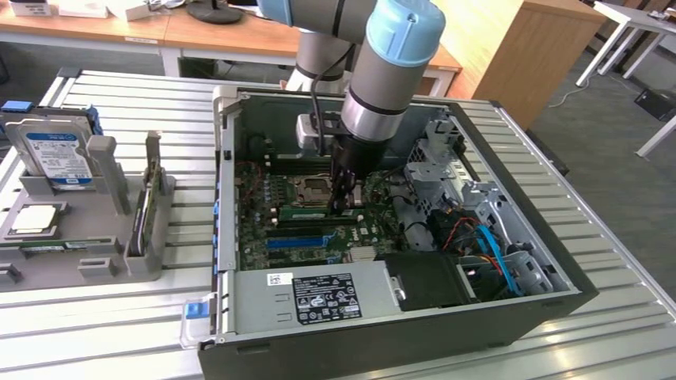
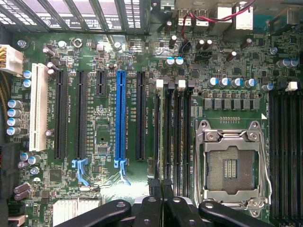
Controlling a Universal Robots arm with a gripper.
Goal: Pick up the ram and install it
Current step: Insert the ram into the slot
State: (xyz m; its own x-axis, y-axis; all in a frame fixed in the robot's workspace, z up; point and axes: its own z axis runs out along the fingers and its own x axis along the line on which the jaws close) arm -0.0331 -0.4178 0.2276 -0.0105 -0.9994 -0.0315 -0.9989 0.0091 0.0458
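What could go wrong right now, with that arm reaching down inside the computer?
1. The fingers seem to grip the ram near one end, so pushing down might seat it crooked or bend it.
2. The open processor socket lies right beside the memory slots; a sideways slip could probably damage it.

A robotics lab, I'd say: an open black computer tower case [image 1: 370,356] lies on a ribbed aluminium bench [image 1: 106,332], with wooden office desks [image 1: 211,36] and grey carpeted floor [image 1: 602,134] behind.
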